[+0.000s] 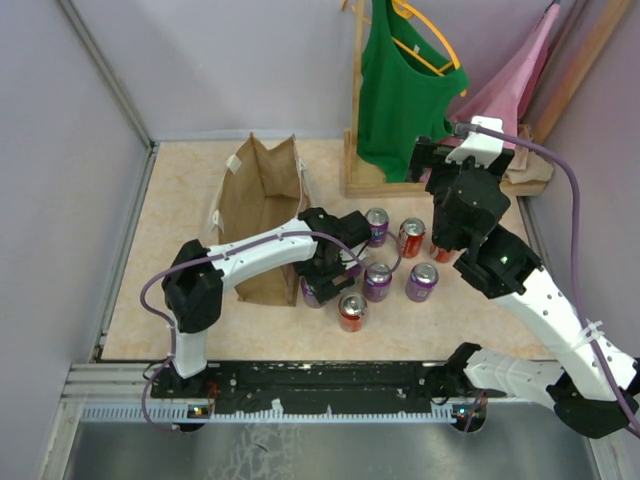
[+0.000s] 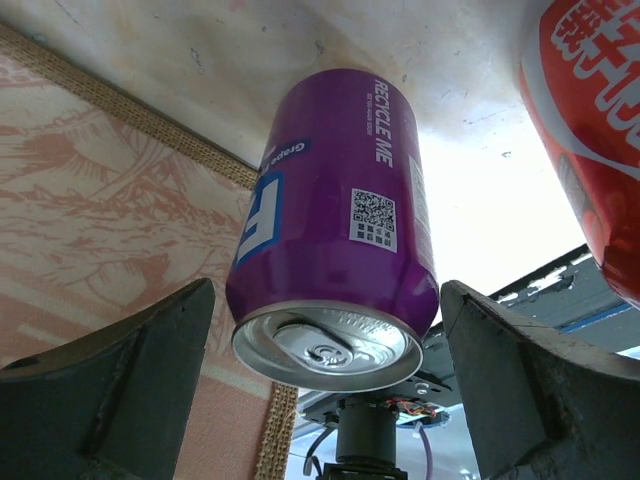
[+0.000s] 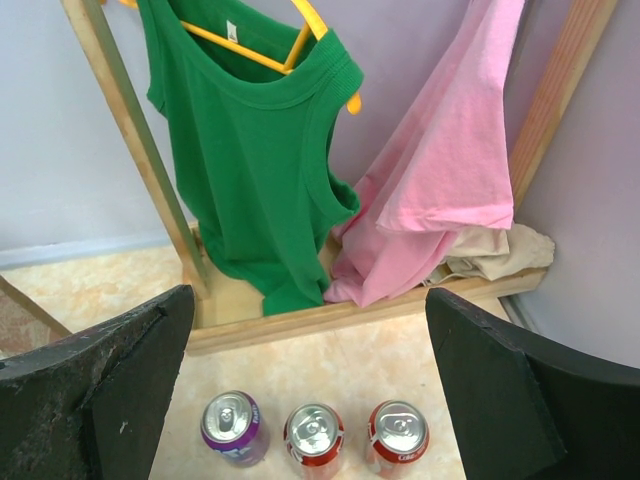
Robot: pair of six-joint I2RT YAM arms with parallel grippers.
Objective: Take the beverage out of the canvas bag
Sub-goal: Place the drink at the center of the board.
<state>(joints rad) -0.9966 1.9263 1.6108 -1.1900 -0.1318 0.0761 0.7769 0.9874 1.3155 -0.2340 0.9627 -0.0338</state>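
The canvas bag (image 1: pixel 262 205) stands upright and open at the table's left middle; its side fills the left of the left wrist view (image 2: pixel 100 200). My left gripper (image 1: pixel 325 275) is open beside the bag's front right corner. A purple can (image 2: pixel 335 220) stands between its fingers (image 2: pixel 130 380) with gaps on both sides; in the top view this can (image 1: pixel 312 293) is by the bag's base. My right gripper (image 1: pixel 447 240) is open and empty, above a row of cans: purple (image 3: pixel 230 427), red (image 3: pixel 314 437) and red (image 3: pixel 398 435). The bag's inside is partly visible.
Several other cans stand right of the bag, among them a red one (image 1: pixel 351 311) at the front and two purple ones (image 1: pixel 377 281) (image 1: pixel 421 281). A wooden rack (image 1: pixel 357 120) at the back holds a green top (image 1: pixel 400 90) and a pink garment (image 1: pixel 510 85). Walls enclose the table.
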